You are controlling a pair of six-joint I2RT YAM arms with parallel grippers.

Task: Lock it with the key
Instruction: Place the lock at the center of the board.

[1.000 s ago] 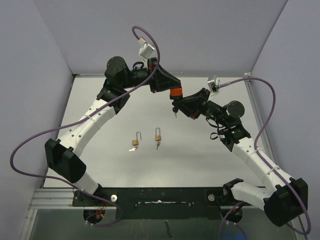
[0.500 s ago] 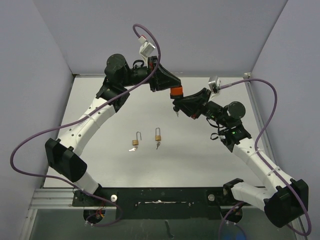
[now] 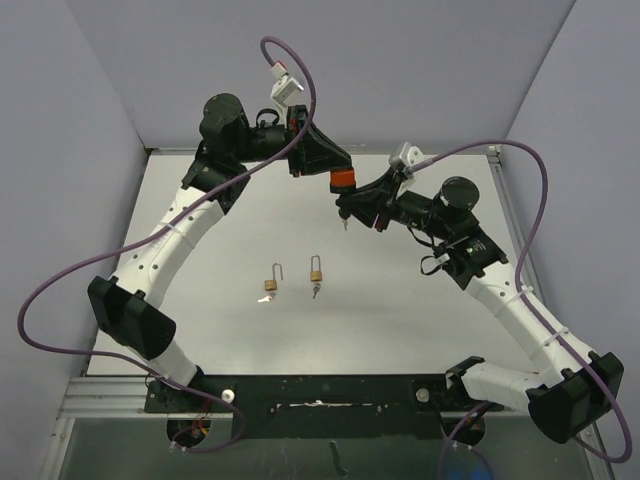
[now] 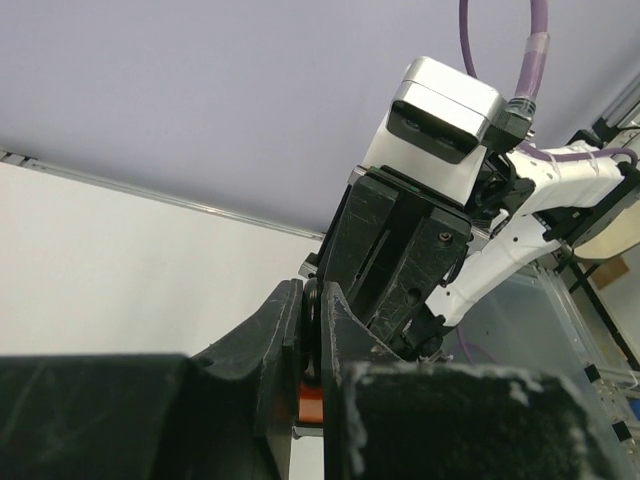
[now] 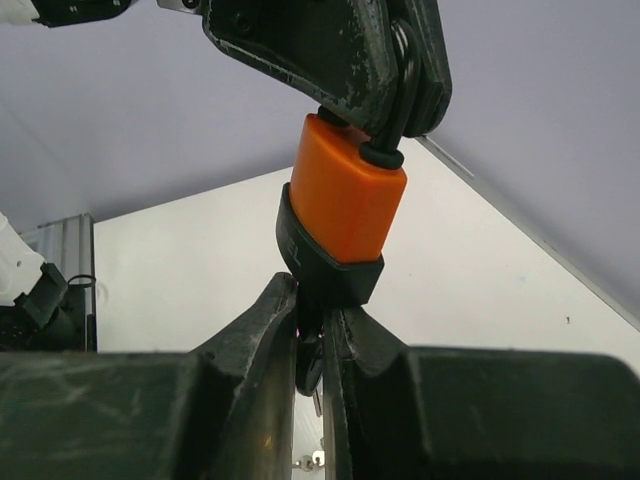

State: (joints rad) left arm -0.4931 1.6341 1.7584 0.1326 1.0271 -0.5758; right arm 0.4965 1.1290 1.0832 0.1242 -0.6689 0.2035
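An orange padlock (image 3: 342,180) with a black base hangs in the air above the far middle of the table. My left gripper (image 3: 330,172) is shut on its black shackle (image 5: 400,75), seen between the fingers in the left wrist view (image 4: 311,330). My right gripper (image 3: 352,205) is shut on the black-headed key (image 5: 312,365), which sits in the base of the orange padlock (image 5: 347,200). A second key of the bunch dangles below the right gripper (image 3: 345,224).
Two small brass padlocks lie on the white table: one with an open shackle (image 3: 271,279), one with a key in it (image 3: 316,271). Purple cables loop over both arms. Grey walls enclose the table on three sides.
Both arms moved a little to the left together with the orange padlock held between them. The right wrist turned, its camera swinging left.
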